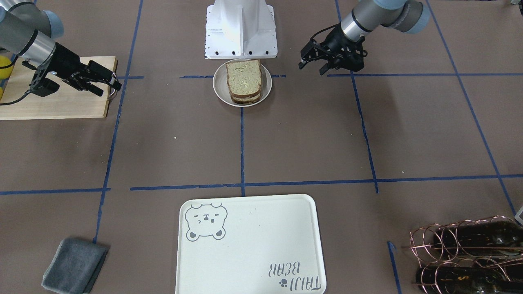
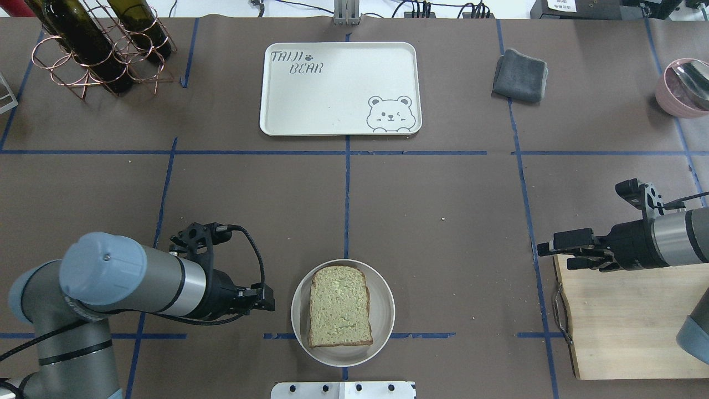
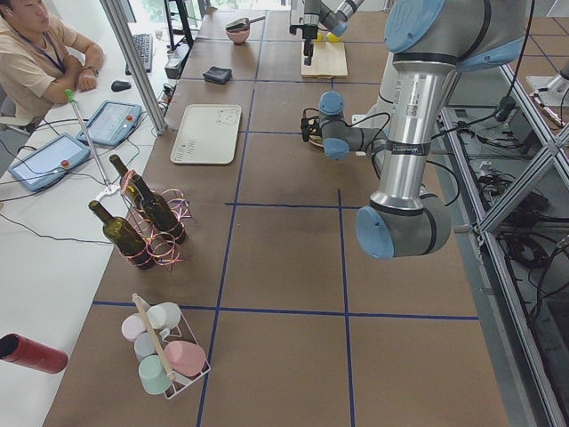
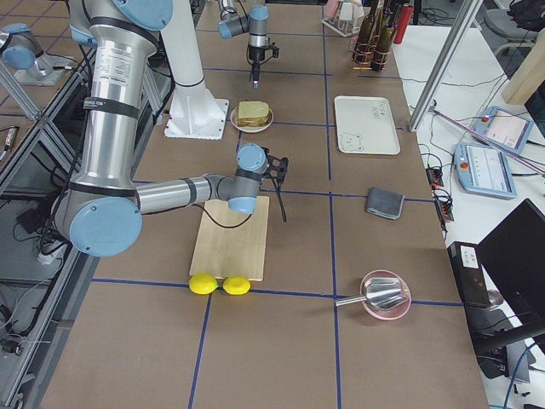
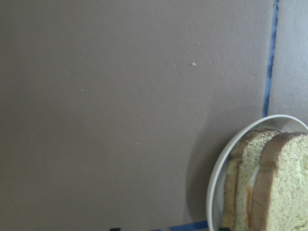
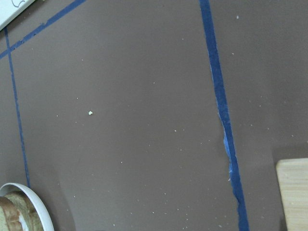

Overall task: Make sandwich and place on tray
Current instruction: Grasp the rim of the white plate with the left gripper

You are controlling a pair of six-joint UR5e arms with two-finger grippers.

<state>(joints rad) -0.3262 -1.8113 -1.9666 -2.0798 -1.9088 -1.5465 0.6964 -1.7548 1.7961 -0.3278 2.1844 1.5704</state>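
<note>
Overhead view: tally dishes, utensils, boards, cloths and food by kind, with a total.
Cream-white rounded-rectangle bear tray: 1
Small round white plate: 1
Pink bowl: 1
Metal scoop: 1
Pale wooden cutting board: 1
Folded grey cloth: 1
Greenish-tan bread sandwich: 1
Total: 7

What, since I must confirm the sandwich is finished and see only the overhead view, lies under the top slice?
Observer: The left wrist view shows a white-and-orange filling between the two slices of the sandwich.
Operator: Is the left gripper open? Overhead mostly hides it.
Observer: In the front view the left gripper is open and empty, apart from the plate.
Operator: Anything past my frame near the board?
Observer: The right-side view shows two yellow balls on the table at the end of the board.
</note>
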